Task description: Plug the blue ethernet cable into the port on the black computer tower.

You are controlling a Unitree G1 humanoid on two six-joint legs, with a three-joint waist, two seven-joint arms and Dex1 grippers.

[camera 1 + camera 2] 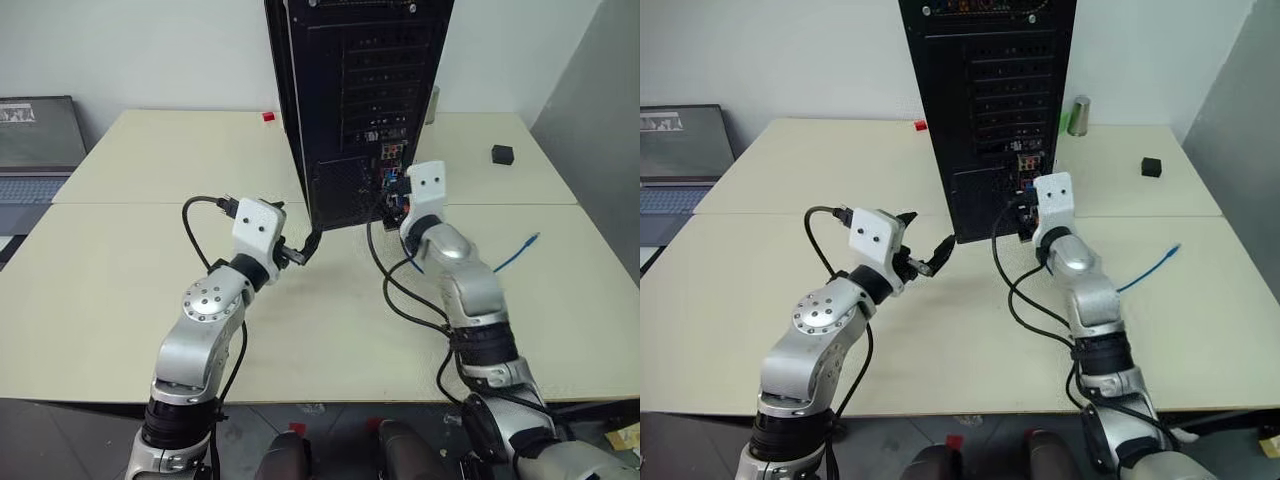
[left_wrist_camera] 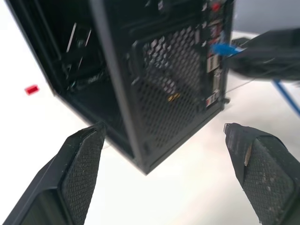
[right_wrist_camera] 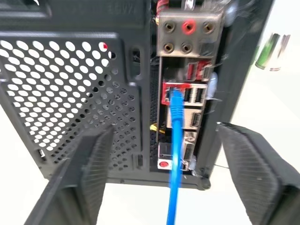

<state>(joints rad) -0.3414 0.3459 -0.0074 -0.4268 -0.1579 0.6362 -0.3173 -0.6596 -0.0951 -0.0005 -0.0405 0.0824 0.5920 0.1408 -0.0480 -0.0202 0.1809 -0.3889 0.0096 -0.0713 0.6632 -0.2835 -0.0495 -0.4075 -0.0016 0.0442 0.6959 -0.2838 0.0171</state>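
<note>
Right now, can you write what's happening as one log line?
blue ethernet cable: plugged into port | right gripper: open, empty | left gripper: open, empty

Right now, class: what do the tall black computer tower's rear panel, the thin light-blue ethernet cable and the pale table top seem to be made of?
Black computer tower: probably painted sheet metal, matt; thin punched round vent holes show it.
Light-blue ethernet cable: likely a smooth plastic jacket, bending freely, with a moulded plug at the port.
Pale table top: looks like matt laminate; flat, uniform, grainless. Core unknown.
</note>
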